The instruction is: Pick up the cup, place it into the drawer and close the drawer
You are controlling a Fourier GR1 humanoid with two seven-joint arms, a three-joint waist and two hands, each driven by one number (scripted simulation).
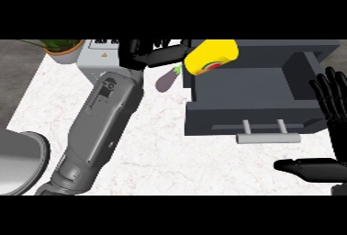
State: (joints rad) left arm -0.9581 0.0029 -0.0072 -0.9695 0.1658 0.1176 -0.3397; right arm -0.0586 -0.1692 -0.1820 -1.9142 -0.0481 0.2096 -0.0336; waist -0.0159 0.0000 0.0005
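Vessel (20, 160), grey, round, at lower left edge; potted plant (64, 48) top left. My left forearm runs up across counter (163, 151). Left hand (146, 54) curled on cup. Aubergine (166, 80) lies on counter just beside drawer's left wall. Yellow cup (211, 55) tilted at open drawer's (251, 96) left rear corner. Drawer handle (267, 137) faces me. Right hand (324, 169) at right edge, fingers straight, apart, holding nothing.
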